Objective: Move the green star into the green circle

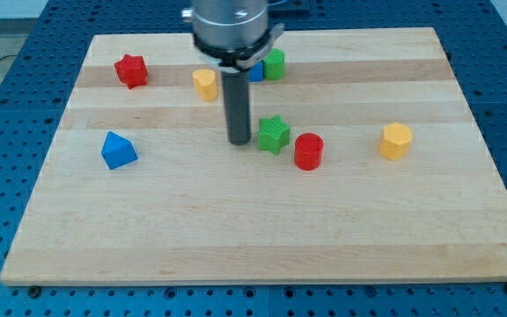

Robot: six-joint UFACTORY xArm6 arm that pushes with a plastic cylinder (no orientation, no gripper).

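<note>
The green star lies near the middle of the wooden board. My tip stands just to the star's left, close to it or touching it. The green circle block sits near the view's top, above the star and right of my rod. A red cylinder stands right next to the star on its right.
A blue block is partly hidden behind my rod, touching the green circle block. A yellow block is left of the rod. A red star is at the top left, a blue triangle at the left, a yellow hexagon at the right.
</note>
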